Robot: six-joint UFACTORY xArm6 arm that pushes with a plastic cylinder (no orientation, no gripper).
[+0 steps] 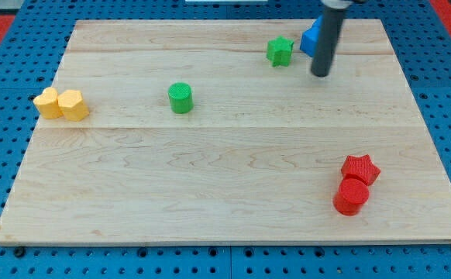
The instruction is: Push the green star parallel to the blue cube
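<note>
**Green star beside blue cube, near the board's top edge**

Green star [280, 51] lies flat on the wooden board [225, 186], close to the view's top and right of centre. Its points spread all round, one aimed toward the view's top; it has no clear long axis. Just to its right, a narrow gap apart, sits the blue cube [310, 38], at about the same height in the view, perhaps slightly higher. The dark rod crosses in front of the cube and hides most of it, so only its left part shows and its full outline cannot be made out.

My tip [320, 74] rests on the board just below the cube and to the lower right of the star, touching neither as far as I can tell. The rod is cut off at the view's top. It is a plain rod with nothing to spread or pinch, and it holds nothing.

Further out, a green cylinder [180, 98] stands alone left of centre. Two yellow blocks [61, 104] touch side by side at the left edge; their shapes are hard to read. At lower right a red star [360, 168] touches a red cylinder [352, 196] below it. No containers show; every block sits directly on the board.
</note>
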